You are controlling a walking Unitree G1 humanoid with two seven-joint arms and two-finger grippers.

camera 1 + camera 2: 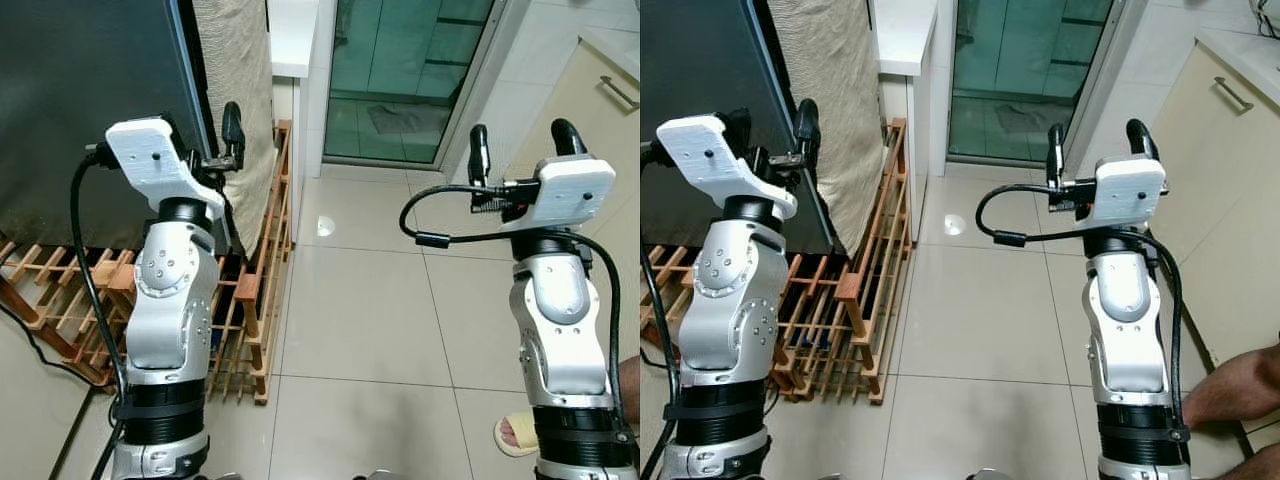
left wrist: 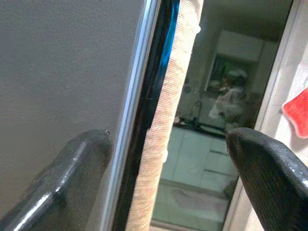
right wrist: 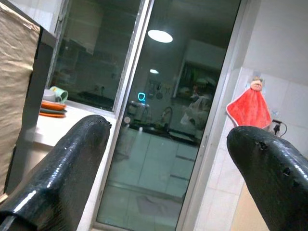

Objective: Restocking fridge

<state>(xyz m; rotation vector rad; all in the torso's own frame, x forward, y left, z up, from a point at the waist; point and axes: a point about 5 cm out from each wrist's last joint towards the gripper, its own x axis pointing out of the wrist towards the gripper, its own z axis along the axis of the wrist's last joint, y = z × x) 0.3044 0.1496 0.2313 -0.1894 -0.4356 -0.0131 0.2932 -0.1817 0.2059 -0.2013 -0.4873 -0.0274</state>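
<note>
1. Fridge (image 1: 80, 110): dark door panel at my far left, shut, its right edge lined with a pale metal strip. A beige cloth (image 1: 240, 90) hangs just beside that edge.
2. Wooden rack (image 1: 255, 290): low slatted frame on the floor under the fridge and the cloth, running along the wall.
3. My left claw (image 1: 210, 135): raised at the fridge door's right edge, fingers spread wide, nothing between them. In the left wrist view the door edge and the cloth stand in the gap between the two fingers; I cannot tell whether either finger touches the door.
4. Glass door (image 1: 410, 80): straight ahead beyond the tiled floor (image 1: 360, 320), greenish, showing a kitchen behind it.
5. My right claw (image 1: 520, 145): raised over the open floor, well apart from the fridge, fingers wide apart and holding nothing.
6. Red cloth (image 3: 249, 108): hangs on the white wall right of the glass door, seen in the right wrist view.
7. Cream cabinet (image 1: 600, 120): at the far right, with a metal bar handle.
8. A person's sandalled foot (image 1: 515, 435): on the tiles beside my right arm.
</note>
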